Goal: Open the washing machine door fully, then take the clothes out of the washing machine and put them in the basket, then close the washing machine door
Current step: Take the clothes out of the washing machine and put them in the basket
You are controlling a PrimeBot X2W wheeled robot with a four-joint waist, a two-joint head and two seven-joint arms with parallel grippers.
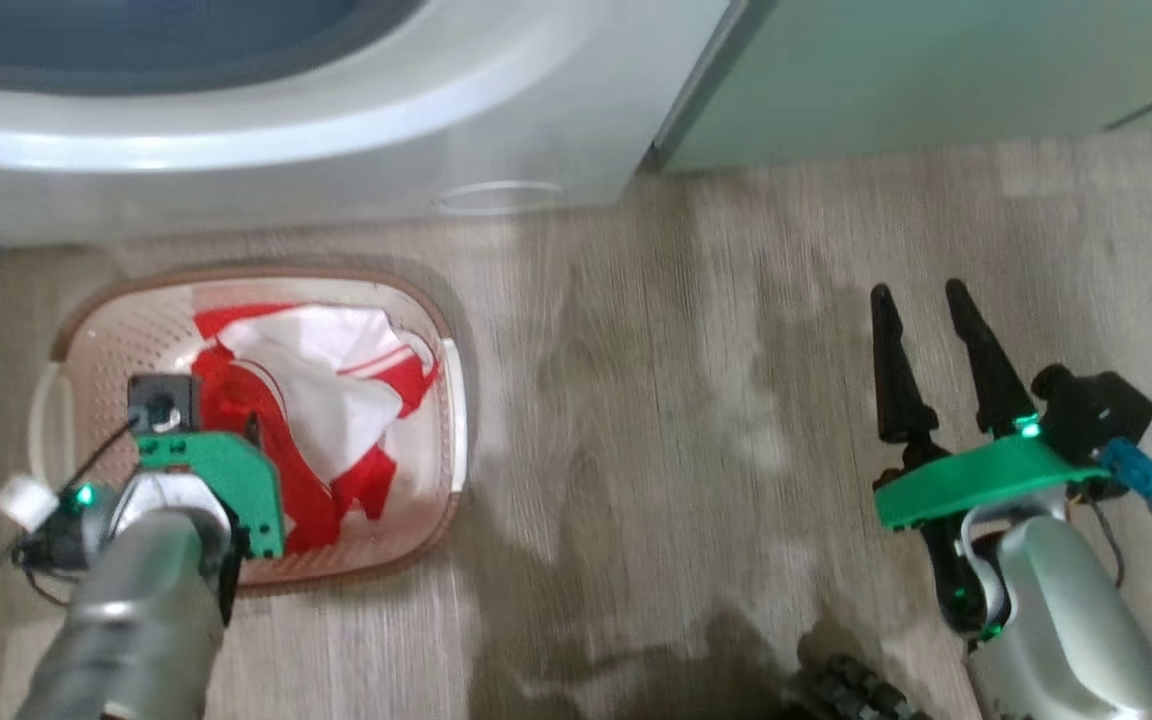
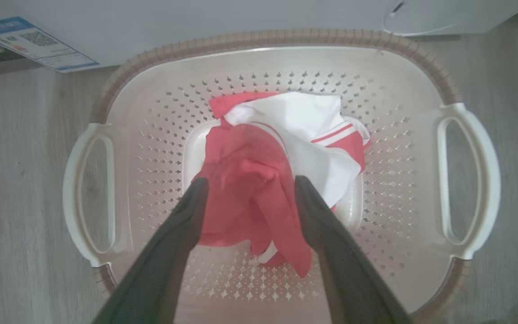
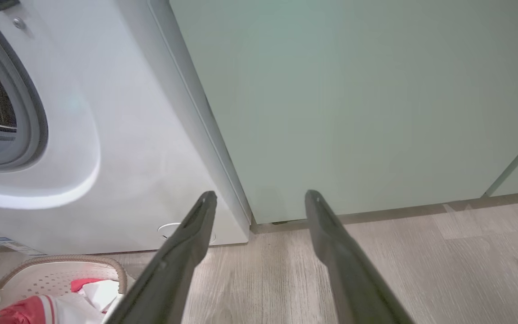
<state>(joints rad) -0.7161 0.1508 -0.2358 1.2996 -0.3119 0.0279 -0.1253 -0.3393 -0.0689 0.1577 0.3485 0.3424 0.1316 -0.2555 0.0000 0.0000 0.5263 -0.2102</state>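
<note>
In the head view the washing machine runs across the top of the frame, with its grey drum rim at the upper left. A pale green cabinet stands just beside it at the upper right. On the wood floor at lower left, just in front of the machine, sits the basket with the clothes heaped inside. The left arm's green wrist plate hangs over the basket's lower left part and covers that arm's fingers. At lower right the right gripper is over bare floor, well apart from the basket, its fingers spread with nothing between them.

In the left wrist view the machine's lower front lines the top edge, with a blue label sticker at the upper left. The clothes lie in the middle of the basket's floor. The left gripper is unclenched — its fingers stand wide apart on either side of a red fold. I cannot tell whether they touch the cloth.

In the right wrist view the machine is at left and the cabinet at right. The oval service flap sits partly behind one finger, and a corner of the basket with the clothes shows at the lower left. The right gripper's fingers are parted and empty, their tips toward the cabinet's foot.
</note>
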